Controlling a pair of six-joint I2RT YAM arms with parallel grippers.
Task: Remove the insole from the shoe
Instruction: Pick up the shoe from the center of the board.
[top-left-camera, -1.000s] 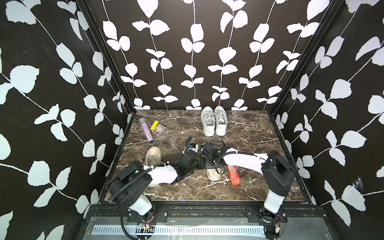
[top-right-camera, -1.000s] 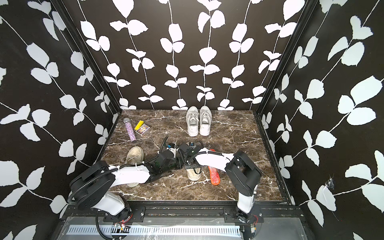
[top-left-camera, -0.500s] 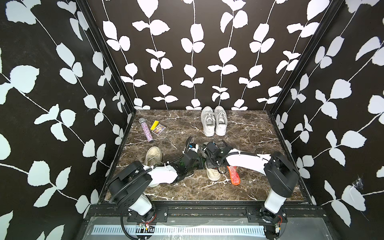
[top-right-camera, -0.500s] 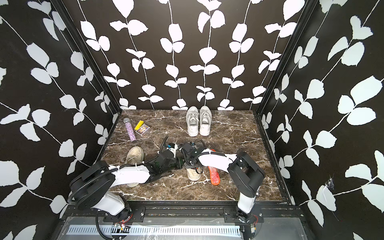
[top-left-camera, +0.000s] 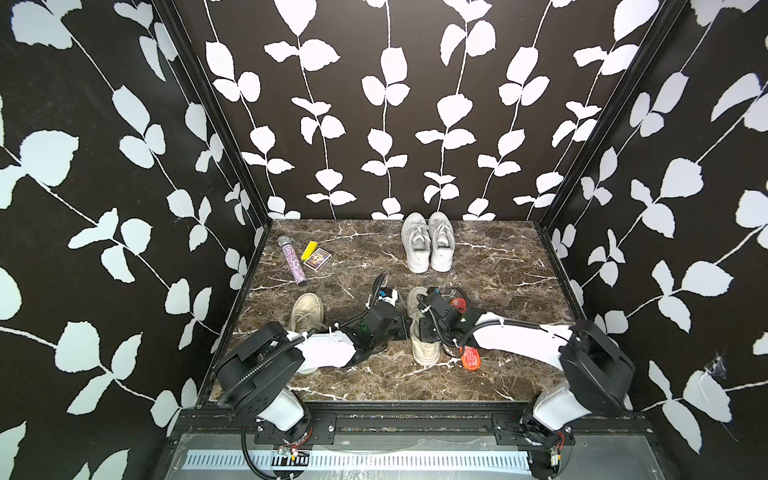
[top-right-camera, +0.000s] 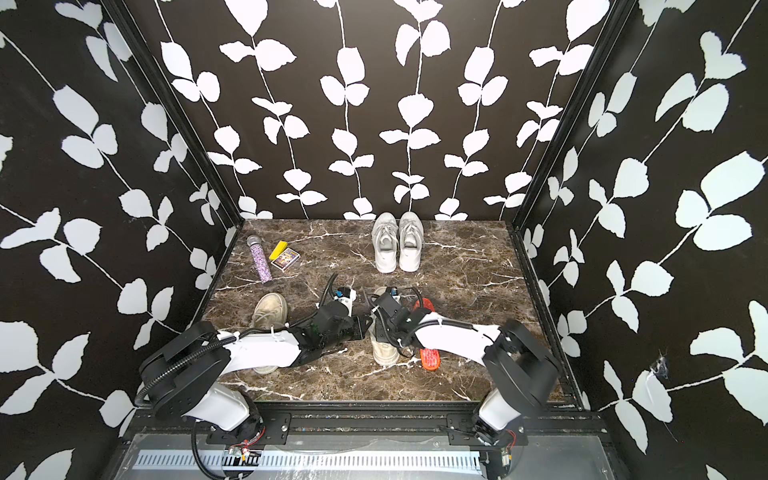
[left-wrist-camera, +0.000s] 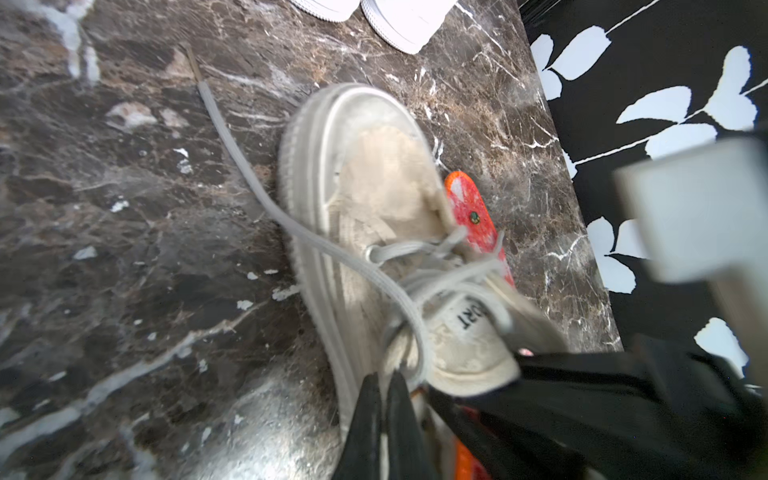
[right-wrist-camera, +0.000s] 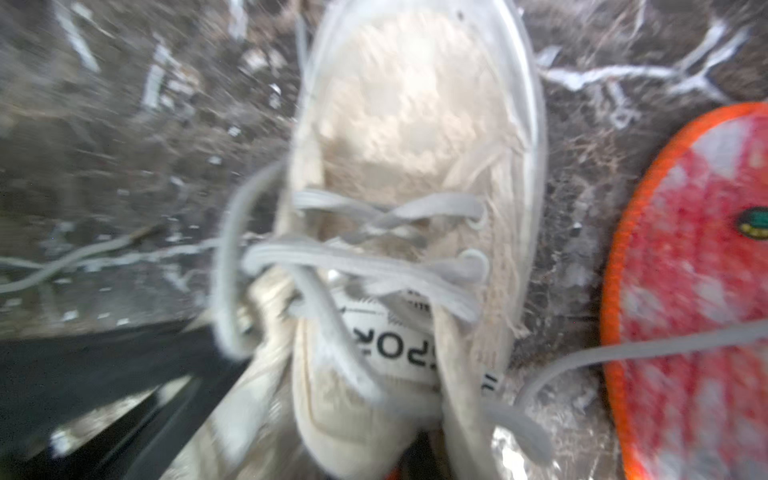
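Observation:
A worn beige shoe (top-left-camera: 424, 353) (top-right-camera: 384, 353) lies mid-floor with loose grey laces. My left gripper (top-left-camera: 405, 326) (left-wrist-camera: 384, 399) is shut, pinching the shoe's (left-wrist-camera: 374, 187) side wall near the opening. From the other side my right gripper (top-left-camera: 420, 330) (right-wrist-camera: 419, 453) reaches down behind the tongue into the shoe (right-wrist-camera: 415, 104). It is shut and mostly hidden. An orange sliver of the insole (left-wrist-camera: 465, 457) (right-wrist-camera: 392, 473) shows inside the opening at its tips.
A loose orange insole (top-left-camera: 471, 358) (right-wrist-camera: 698, 291) lies on the marble floor right beside the shoe. A second beige shoe (top-left-camera: 307, 311) sits to the left. White sneakers (top-left-camera: 428, 243) stand at the back, with a glitter tube (top-left-camera: 293, 262) and small boxes (top-left-camera: 318, 259) back left.
My right gripper has pushed a little deeper into the shoe's opening and closed there. The left gripper has kept its pinch on the shoe's side.

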